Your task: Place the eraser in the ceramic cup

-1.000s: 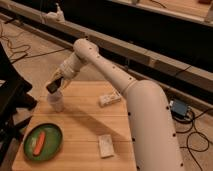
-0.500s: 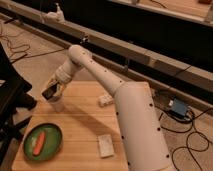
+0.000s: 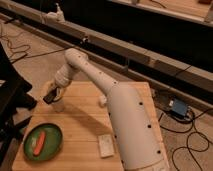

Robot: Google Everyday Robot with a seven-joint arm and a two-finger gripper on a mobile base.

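white-armed and bent low, the gripper [image 3: 52, 95] sits at the far left edge of the wooden table [image 3: 82, 125], its fingers opening to release the eraser [image 3: 49, 96], a small dark block tilted just above the ceramic cup [image 3: 59, 105]. the cup stands on the table right under the gripper, partly hidden by it. nearer the front left corner lies a green plate [image 3: 52, 147] with an orange stick-shaped thing [image 3: 40, 141] on it. a pale rectangular block [image 3: 105, 145] lies near the front edge, well apart from the cup.
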